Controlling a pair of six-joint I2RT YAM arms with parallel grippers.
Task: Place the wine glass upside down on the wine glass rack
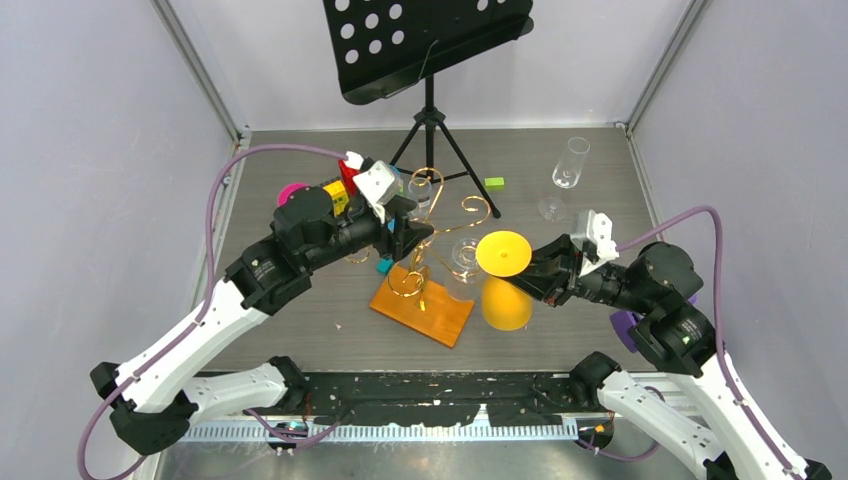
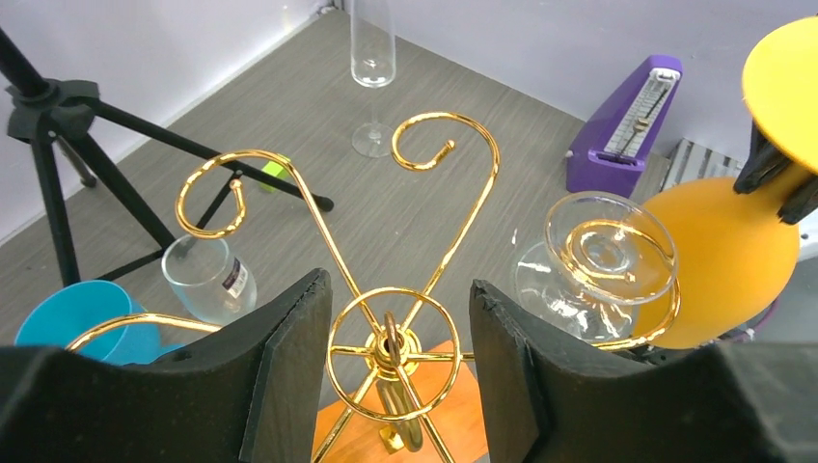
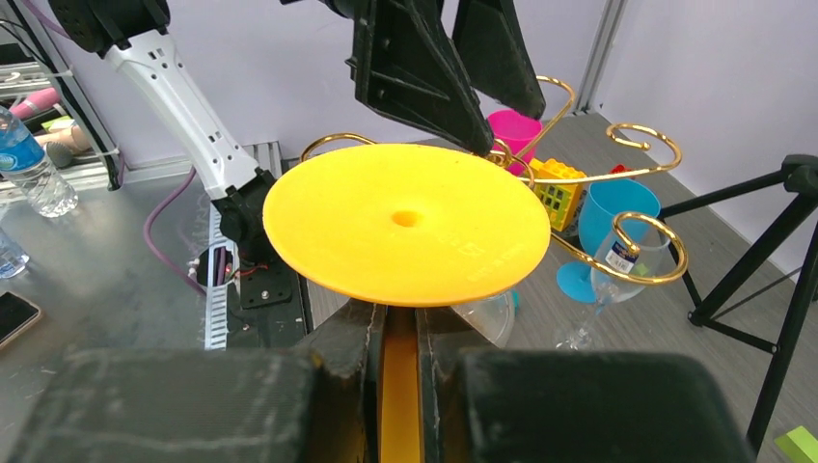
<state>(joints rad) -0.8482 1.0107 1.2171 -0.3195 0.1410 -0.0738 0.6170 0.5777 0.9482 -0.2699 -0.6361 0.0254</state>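
The wine glass [image 1: 503,254] is yellow and hangs upside down, flat foot up and bowl [image 2: 723,260] down. My right gripper [image 1: 522,277] is shut on its stem, just under the foot [image 3: 405,222], right of the rack. The wine glass rack [image 1: 470,208] is gold wire on an orange base [image 1: 425,312]. My left gripper [image 2: 397,289] stands open above the rack's central hub [image 2: 391,352], its fingers on either side and not touching it. A clear glass [image 2: 608,246] hangs upside down on the rack's right arm, next to the yellow bowl.
A black music stand [image 1: 430,40] on a tripod stands at the back. A clear flute [image 1: 570,165] is at the back right and a purple metronome [image 2: 627,125] at the right edge. A blue cup [image 2: 77,313], a labelled clear glass [image 2: 207,280], a pink cup [image 1: 292,192] and a green block [image 1: 494,183] surround the rack.
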